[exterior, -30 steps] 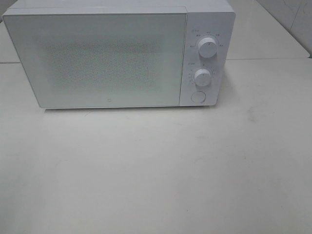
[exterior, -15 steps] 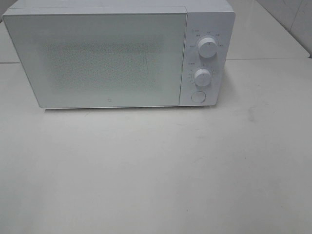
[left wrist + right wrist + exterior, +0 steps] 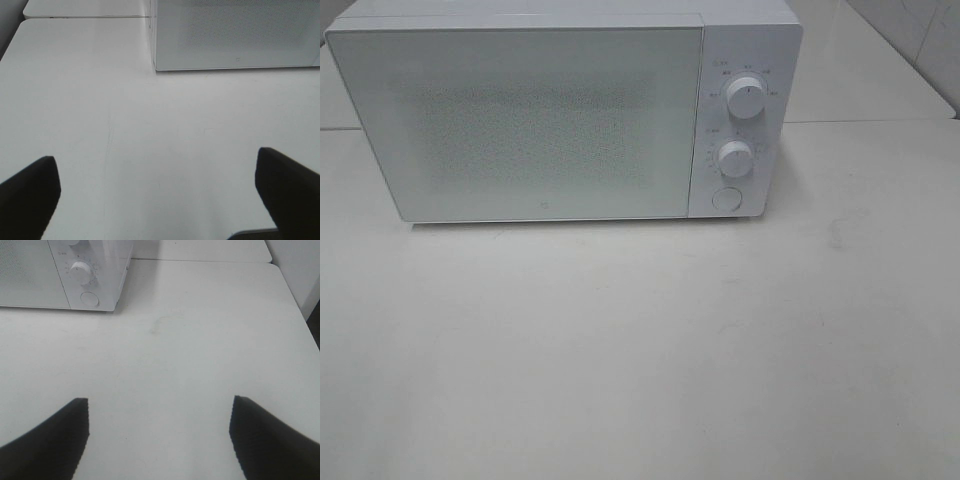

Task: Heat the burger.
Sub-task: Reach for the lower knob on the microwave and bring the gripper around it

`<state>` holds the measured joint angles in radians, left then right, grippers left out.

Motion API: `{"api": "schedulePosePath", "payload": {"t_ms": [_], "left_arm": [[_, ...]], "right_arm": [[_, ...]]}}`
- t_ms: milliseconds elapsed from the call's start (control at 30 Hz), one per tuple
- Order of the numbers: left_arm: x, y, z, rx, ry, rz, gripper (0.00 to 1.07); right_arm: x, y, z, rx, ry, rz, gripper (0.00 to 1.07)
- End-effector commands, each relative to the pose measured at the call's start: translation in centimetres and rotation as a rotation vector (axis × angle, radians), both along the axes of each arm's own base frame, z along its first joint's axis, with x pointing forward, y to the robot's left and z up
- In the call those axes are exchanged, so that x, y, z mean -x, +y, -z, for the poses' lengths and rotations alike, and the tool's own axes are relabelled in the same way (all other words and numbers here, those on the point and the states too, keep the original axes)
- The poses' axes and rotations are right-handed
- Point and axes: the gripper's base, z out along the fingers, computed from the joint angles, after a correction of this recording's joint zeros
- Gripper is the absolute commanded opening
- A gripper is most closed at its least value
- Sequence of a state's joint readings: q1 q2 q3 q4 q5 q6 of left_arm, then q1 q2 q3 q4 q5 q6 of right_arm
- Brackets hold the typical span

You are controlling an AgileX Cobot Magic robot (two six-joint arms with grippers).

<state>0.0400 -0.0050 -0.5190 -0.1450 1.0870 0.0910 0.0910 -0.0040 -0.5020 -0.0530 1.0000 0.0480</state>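
Burger unseen, microwave (image 3: pixel 520 120) door closed; left end effector (image 3: pixel 156 160) and right end effector (image 3: pixel 160 401) splayed, empty

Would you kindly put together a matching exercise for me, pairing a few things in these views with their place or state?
Column A
1. microwave door
2. round button
3. lower knob
4. left gripper

Column B
a. open, holding nothing
b. lowest on the control panel
c. shut
d. just above the round button

Pairs: 1-c; 2-b; 3-d; 4-a
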Motion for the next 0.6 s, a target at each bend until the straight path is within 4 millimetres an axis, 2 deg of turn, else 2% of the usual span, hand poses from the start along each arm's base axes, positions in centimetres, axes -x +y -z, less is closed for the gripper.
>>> {"api": "schedulePosePath", "payload": {"t_ms": [33, 600], "left_arm": [[0.16, -0.04, -0.02, 0.011, -0.030, -0.005, 0.98], [0.16, -0.04, -0.02, 0.011, -0.030, -0.005, 0.98]], "right_arm": [[0.31, -0.07, -0.03, 0.001, -0.028, 0.010, 0.75], [0.31, -0.07, -0.03, 0.001, -0.028, 0.010, 0.75]]}}
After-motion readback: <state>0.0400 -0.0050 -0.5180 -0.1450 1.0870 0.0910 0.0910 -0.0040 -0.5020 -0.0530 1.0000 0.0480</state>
